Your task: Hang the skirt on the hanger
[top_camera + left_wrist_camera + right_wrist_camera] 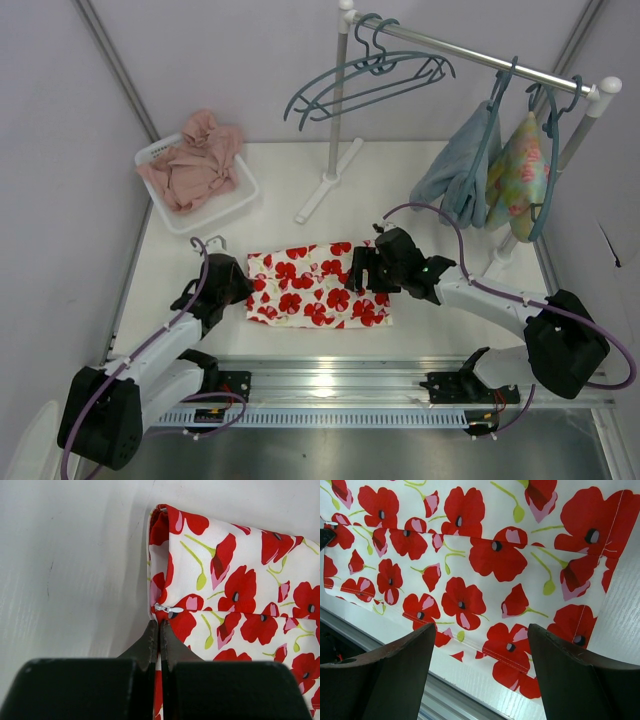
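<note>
Lifting the skirt (318,286), flat on the table (300,190), evenly needs the wide-open right gripper (481,630) above its right edge to pinch as firmly as the left gripper (159,630), clamped on its left edge.

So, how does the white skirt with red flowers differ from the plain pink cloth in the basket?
The red-flowered white skirt lies spread flat on the table; the plain pink cloth sits crumpled in a white plastic basket. The skirt is printed, the cloth unpatterned. Neither hangs on the metal rail.

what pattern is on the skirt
The skirt is white with red flowers, dark centres and yellow-green stems, clearest in the right wrist view.
</note>
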Tool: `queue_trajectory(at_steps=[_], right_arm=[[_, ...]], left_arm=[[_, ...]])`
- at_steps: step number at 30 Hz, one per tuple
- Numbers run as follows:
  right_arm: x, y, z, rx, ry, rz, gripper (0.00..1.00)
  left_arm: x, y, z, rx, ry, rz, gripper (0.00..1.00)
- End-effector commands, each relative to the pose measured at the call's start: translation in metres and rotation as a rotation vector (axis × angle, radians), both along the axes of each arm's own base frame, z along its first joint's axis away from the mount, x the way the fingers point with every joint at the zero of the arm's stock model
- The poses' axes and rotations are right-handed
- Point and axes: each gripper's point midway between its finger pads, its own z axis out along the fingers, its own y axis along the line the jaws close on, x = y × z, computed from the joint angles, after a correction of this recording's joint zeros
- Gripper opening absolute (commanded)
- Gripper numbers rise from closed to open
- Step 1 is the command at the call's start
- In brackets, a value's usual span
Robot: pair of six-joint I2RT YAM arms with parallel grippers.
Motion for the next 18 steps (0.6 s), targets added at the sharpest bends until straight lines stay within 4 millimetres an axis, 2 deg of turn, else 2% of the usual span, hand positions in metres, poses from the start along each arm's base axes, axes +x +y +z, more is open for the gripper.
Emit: queue_trajectory(at_steps=[1,5,10,16,18], right_arm=[[0.006,0.001,-0.001,0.002,-0.022,-0.02,0.81],[0.007,0.0,-0.004,-0.007,-0.02,-0.032,0.81],[0.01,0.001,-0.004,-0.002,-0.021,-0.038,0.82],[0.015,0.024,-0.011,0.061,0.001,-0.01,0.81],[0.018,0.03,-0.012,0.063,0.008,-0.008,0.8]], left_arm=[[0.012,0.002,0.015,-0.001,-0.044,0.023,0.0],[0.012,-0.002,0.011,-0.014,-0.034,0.007,0.0],[0.012,-0.017,0.004,-0.064,-0.021,-0.026,0.0],[0.011,-0.031,-0.004,-0.075,0.007,-0.049,0.0],[0.015,-0.044,0.001,-0.086,-0.021,-0.082,0.0]])
